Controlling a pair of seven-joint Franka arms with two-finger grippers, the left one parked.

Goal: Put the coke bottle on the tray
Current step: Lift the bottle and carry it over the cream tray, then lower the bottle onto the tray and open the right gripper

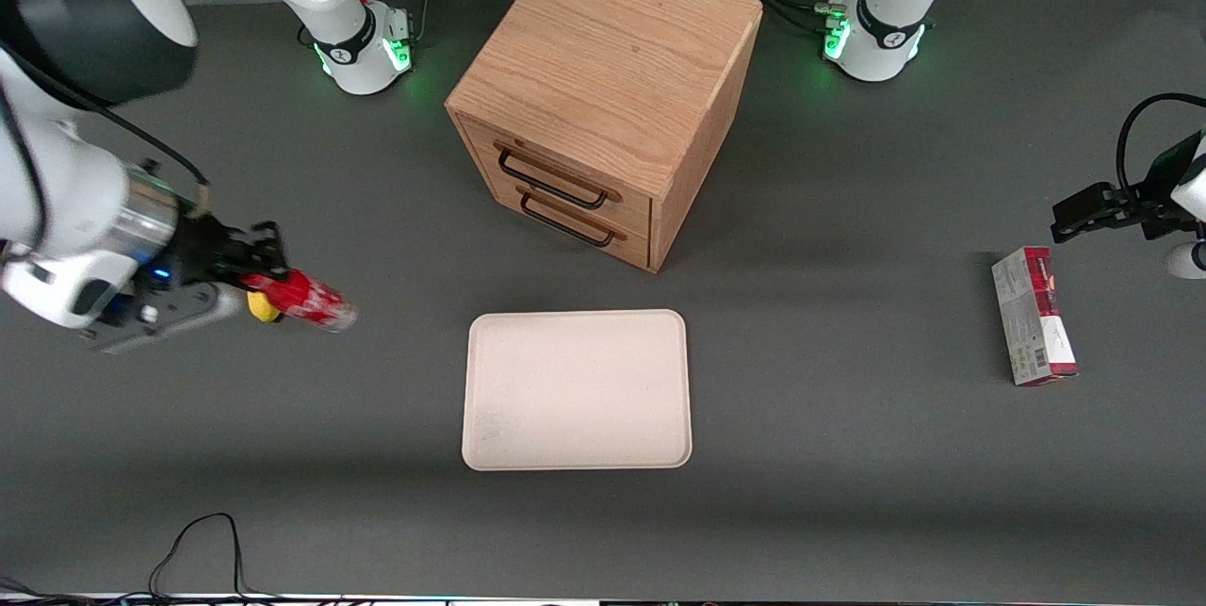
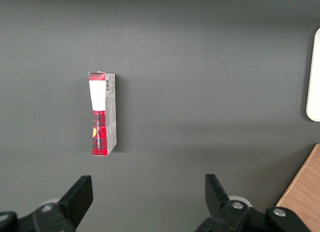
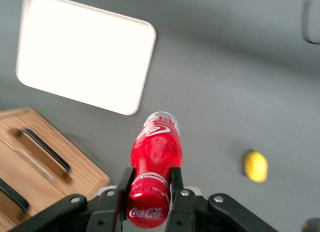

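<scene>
Above the table toward my own end, well apart from the tray [image 1: 577, 389], my gripper [image 3: 150, 184] pinched the coke bottle [image 3: 155, 159] by its neck, lifted for carrying.

White "Coca-Cola" script reads on the coke bottle's [image 3: 155, 164] red cap and body

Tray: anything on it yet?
Nothing sits on the tray; its whole surface shows bare in the front and right wrist views. The coke bottle is in the gripper, clamped at the neck, above the table toward the working arm's end, with a lemon below.
</scene>
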